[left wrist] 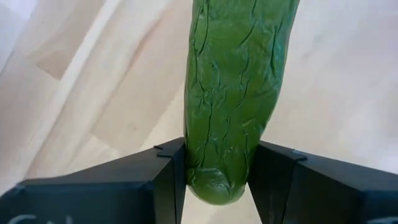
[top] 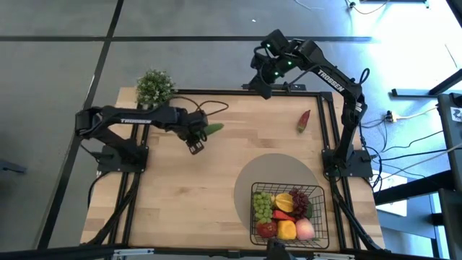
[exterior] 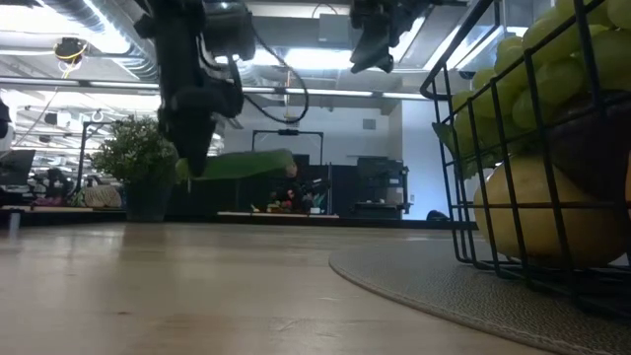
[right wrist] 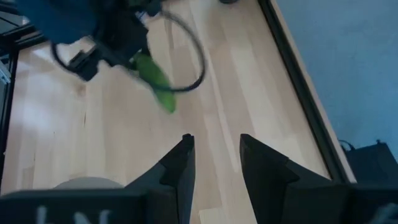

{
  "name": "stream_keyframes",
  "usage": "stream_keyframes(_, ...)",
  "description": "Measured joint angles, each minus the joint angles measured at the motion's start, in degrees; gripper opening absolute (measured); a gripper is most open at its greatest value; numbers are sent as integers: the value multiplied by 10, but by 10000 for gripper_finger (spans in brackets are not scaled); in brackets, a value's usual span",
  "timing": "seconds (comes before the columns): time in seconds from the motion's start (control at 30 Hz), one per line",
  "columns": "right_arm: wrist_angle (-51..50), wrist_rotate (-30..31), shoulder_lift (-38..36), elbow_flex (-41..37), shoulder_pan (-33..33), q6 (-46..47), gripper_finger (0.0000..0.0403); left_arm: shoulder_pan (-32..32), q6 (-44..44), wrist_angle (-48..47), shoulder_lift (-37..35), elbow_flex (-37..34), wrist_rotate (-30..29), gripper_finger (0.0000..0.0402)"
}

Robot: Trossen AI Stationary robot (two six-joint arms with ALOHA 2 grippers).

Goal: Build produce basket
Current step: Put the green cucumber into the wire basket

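Observation:
My left gripper [top: 196,139] is shut on a green cucumber [top: 214,128] over the left middle of the table. The low view shows the cucumber [exterior: 245,165] well above the tabletop. My right gripper [top: 263,81] is open and empty, raised high over the table's far edge; its fingers [right wrist: 180,163] have a gap between them. A red chili [top: 304,120] lies on the table at the far right. The black wire basket [top: 255,217] stands at the near right on a grey round mat [top: 278,173], holding green grapes, purple grapes, a red apple, a peach and yellow fruit. My left gripper pinches the cucumber's end [left wrist: 214,177] between its two fingers [left wrist: 168,180], one on each side. The fingers come from above, pointing down. The cucumber sticks out level from the fingers toward the table's right, lifted clear of the table.
A bushy green potted plant [top: 154,87] stands at the far left corner. A black cable [top: 209,108] loops near the left gripper. Bare wood lies between the left gripper and the mat. Black frame rails run along the table's edges.

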Motion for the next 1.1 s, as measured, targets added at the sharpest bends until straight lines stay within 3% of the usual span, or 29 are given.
stream_keyframes(0.37, 42, -14, 0, 0, 1, 72, 117, -59, -35, 3, -56, 0, -31, 109)
stream_keyframes(0.57, -36, -144, 0, 0, 23, -17, 117, -80, -35, 5, -57, 0, -58, 109)
stream_keyframes(0.63, -62, -160, 0, 0, 40, -37, 117, -85, -35, 5, -57, 0, -62, 109)
stream_keyframes(0.93, -48, -142, 0, 0, 109, 12, 117, -94, -26, 25, -57, 0, -95, 108)
stream_keyframes(1.1, -46, -32, 0, 0, 140, -33, 117, -102, 18, 38, -69, 7, -99, 108)
